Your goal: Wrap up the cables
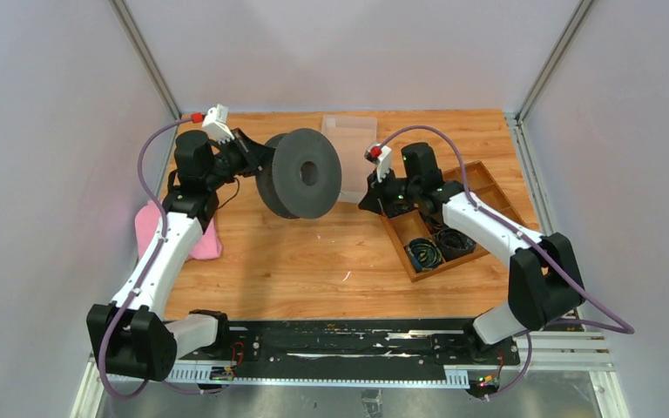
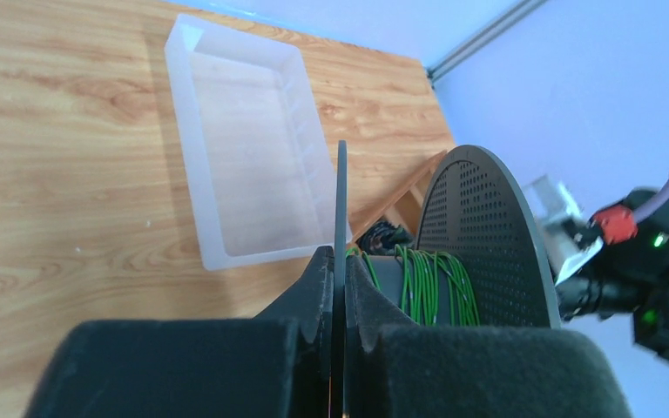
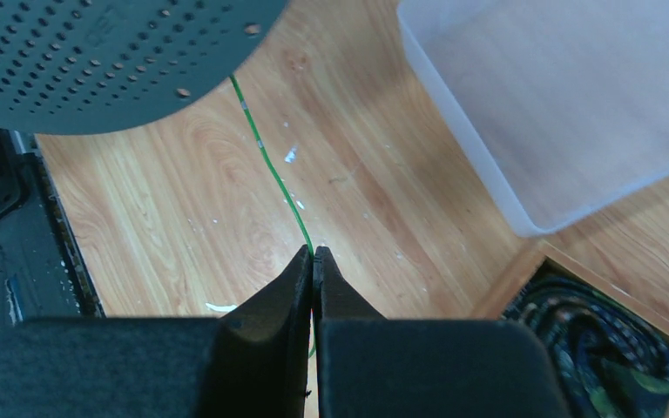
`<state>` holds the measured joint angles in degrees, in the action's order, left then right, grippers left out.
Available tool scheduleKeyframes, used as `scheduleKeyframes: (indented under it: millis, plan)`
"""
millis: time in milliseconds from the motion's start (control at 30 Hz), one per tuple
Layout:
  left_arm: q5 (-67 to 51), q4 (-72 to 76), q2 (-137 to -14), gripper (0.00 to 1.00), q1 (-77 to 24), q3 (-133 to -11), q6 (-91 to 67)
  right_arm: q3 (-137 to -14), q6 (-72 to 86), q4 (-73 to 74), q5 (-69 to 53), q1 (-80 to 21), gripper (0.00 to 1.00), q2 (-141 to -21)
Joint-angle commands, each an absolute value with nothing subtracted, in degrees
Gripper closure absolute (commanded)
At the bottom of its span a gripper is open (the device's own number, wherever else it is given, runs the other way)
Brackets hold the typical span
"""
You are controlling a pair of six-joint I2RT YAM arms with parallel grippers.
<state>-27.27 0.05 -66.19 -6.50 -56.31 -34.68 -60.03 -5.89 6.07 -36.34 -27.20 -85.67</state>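
My left gripper [image 2: 341,254] is shut on the thin near flange [image 2: 341,200] of a dark grey spool [image 1: 300,174], holding it up on edge above the table. Green cable [image 2: 427,283] is wound in several turns round the spool's hub, in front of the perforated far flange [image 2: 479,218]. To the spool's right, my right gripper [image 3: 314,254] is shut on a single strand of the green cable [image 3: 266,165]. That strand runs straight from the fingertips up under the spool's flange [image 3: 113,52]. In the top view the right gripper [image 1: 370,198] sits just right of the spool.
A clear plastic bin [image 1: 348,139] stands behind the spool. A wooden compartment tray [image 1: 479,183] with dark coiled bundles [image 1: 424,254] lies under the right arm. A pink cloth [image 1: 148,225] lies by the left arm. White flecks dot the wooden table [image 3: 183,200].
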Motion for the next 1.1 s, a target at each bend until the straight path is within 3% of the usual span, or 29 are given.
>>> scheduleKeyframes:
  millis: [0,567,1067]
  plan:
    - [-22.04,4.07,-66.87,1.0,-6.26,-56.67,-45.66,-59.11,-2.4,0.02,-38.17,-31.09,0.99,-86.82]
    - [-4.99,-7.99,-67.05,1.0,-6.42,-56.86,-46.97,-76.43,-5.1,13.77,-36.01,-46.45,0.99,-93.24]
    - [-2.2,-9.32,-66.69,1.0,-6.68,-56.21,-48.01,-86.15,-5.99,22.13,-31.15,-51.23,0.99,-98.49]
